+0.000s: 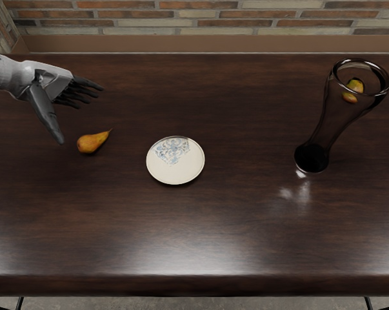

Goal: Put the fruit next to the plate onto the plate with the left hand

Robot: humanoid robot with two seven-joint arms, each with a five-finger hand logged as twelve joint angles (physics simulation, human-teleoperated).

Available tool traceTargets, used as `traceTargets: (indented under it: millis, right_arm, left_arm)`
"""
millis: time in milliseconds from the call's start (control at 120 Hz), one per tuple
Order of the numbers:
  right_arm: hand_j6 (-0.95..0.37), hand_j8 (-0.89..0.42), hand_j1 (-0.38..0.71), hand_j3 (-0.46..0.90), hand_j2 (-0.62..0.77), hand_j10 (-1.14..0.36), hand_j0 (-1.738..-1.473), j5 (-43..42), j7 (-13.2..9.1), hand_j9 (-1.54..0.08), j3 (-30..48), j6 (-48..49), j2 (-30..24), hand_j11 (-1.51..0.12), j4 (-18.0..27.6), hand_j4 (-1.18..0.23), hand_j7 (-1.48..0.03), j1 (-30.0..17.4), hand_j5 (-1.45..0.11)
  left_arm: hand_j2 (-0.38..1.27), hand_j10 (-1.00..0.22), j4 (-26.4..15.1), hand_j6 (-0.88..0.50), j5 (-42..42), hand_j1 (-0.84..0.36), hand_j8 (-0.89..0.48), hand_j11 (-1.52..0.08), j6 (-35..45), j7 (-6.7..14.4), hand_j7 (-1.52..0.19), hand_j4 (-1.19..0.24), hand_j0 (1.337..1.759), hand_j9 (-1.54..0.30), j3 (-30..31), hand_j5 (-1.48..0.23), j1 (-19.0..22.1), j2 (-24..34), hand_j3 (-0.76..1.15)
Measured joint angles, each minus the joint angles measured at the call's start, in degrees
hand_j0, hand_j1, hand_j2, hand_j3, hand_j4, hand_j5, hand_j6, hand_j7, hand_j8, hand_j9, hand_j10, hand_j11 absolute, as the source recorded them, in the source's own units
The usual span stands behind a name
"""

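Dark table [194, 245] was seen nearest, front edge along bottom. Left hand [52, 87] was held at far left, fingers spread wide, nothing grasped, thumb pointed down toward pear [91, 141]. Pear was laid on side on table, just below-right of hand, near plate [181, 175] on its left but apart from it. White plate was set at centre. Dark glass vase [333, 126] was placed well right.

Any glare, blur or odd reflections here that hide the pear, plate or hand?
Head view: small glare patch on the table at the foot of the vase, and a soft sheen toward the front edge; neither reaches the pear or plate. Head view: no blur, left hand sharp, shadows faint. Head view: a yellowish pear-like patch shows in the glass near the vase's rim.
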Motion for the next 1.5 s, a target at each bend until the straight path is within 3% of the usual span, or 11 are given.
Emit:
traceTargets:
  millis: [300,375,442,500,550,633,708,800,917,1133,1500]
  right_arm:
    - [0.0,0.0,-0.35,0.0,0.0,0.0,-1.658,0.0,0.0,0.0,-0.23,0.26,0.0,0.0,-0.38,0.0,0.0,-1.86,0.0]
    - [0.0,0.0,-0.35,0.0,0.0,0.0,-1.658,0.0,0.0,0.0,-0.25,0.26,0.0,0.0,-0.42,0.0,0.0,-2.05,0.0]
    - [0.0,0.0,-0.35,0.0,0.0,0.0,-1.658,-0.01,0.0,0.0,-0.25,0.26,0.0,0.0,-0.43,0.0,0.0,-2.14,0.0]
    - [0.0,0.0,-0.35,0.0,0.0,0.0,-1.658,-0.02,0.0,0.0,-0.26,0.26,0.0,0.0,-0.43,0.0,0.0,-2.18,0.0]
    - [0.0,0.0,-0.35,0.0,0.0,0.0,-1.658,-0.01,0.0,0.0,-0.26,0.26,0.0,0.0,-0.44,0.0,0.0,-2.2,0.0]
    - [0.0,0.0,-0.35,0.0,0.0,0.0,-1.658,-0.01,0.0,0.0,-0.26,0.26,0.0,0.0,-0.44,0.0,0.0,-2.22,0.0]
    - [0.0,0.0,-0.35,0.0,0.0,0.0,-1.658,-0.02,0.0,0.0,-0.26,0.26,0.0,0.0,-0.44,0.0,0.0,-2.23,0.0]
    - [0.0,0.0,-0.35,0.0,0.0,0.0,-1.658,-0.01,0.0,0.0,-0.26,0.26,0.0,0.0,-0.44,0.0,0.0,-2.23,0.0]
    - [0.0,0.0,-0.35,0.0,0.0,0.0,-1.658,-0.01,0.0,0.0,-0.26,0.26,0.0,0.0,-0.44,0.0,0.0,-2.24,0.0]
    - [0.0,0.0,-0.35,0.0,0.0,0.0,-1.658,-0.01,0.0,0.0,-0.26,0.26,0.0,0.0,-0.44,0.0,0.0,-2.24,0.0]
    - [0.0,0.0,-0.35,0.0,0.0,0.0,-1.658,-0.01,0.0,0.0,-0.26,0.26,0.0,0.0,-0.44,0.0,0.0,-2.24,0.0]
  left_arm:
    - [0.01,-0.03,1.11,-0.03,0.52,0.32,-0.03,-0.03,-0.19,0.13,-0.03,-0.03,1.658,-0.03,0.03,-0.03,0.79,-0.13,0.0]
    - [0.01,-0.03,2.91,-0.03,0.71,0.32,-0.03,-0.03,-0.2,0.11,-0.03,-0.03,1.658,-0.03,2.03,-0.03,-1.19,-0.92,0.0]
    - [0.01,-0.03,5.17,-0.03,-0.42,0.32,-0.03,-0.03,-0.21,-0.05,-0.03,-0.03,1.658,-0.03,8.91,-0.03,-6.8,-8.67,0.0]
    - [0.01,-0.03,6.37,-0.03,-5.08,0.32,-0.03,-0.03,-0.2,-0.17,-0.03,-0.03,1.658,-0.03,19.22,-0.03,-11.45,-19.17,0.0]
    - [0.0,-0.03,6.9,-0.03,-10.53,0.32,-0.03,-0.03,-0.2,-0.17,-0.03,-0.03,1.658,-0.03,28.11,-0.03,-12.82,-27.09,0.0]
    - [0.01,-0.03,7.01,-0.03,-16.52,0.32,-0.03,-0.04,0.05,1.05,-0.04,-0.03,1.658,-0.04,37.47,-0.04,-12.93,-30.24,0.0]
    - [0.01,-0.03,5.6,-0.03,-19.57,0.31,-0.03,-0.04,4.68,5.1,-0.04,-0.03,1.658,-0.04,40.48,-0.04,-12.76,-31.1,0.0]
    - [0.01,-0.03,1.98,-0.03,-21.85,0.31,-0.03,-0.04,16.91,7.79,-0.04,-0.03,1.658,-0.04,40.39,-0.04,-12.66,-31.03,0.0]
    - [0.01,-0.03,-2.01,-0.03,-25.78,0.31,-0.03,-0.04,28.49,9.15,-0.04,-0.03,1.658,-0.04,37.35,-0.04,-12.29,-31.25,0.0]
    - [0.01,-0.03,-5.15,-0.03,-25.35,0.31,-0.03,-0.04,37.23,10.86,-0.04,-0.03,1.658,-0.04,29.68,-0.04,-6.46,-36.9,0.0]
    - [0.01,-0.03,-5.37,-0.03,-25.3,0.31,-0.03,-0.04,50.17,13.06,-0.04,-0.03,1.658,-0.04,28.32,-0.04,-1.81,-38.86,0.0]
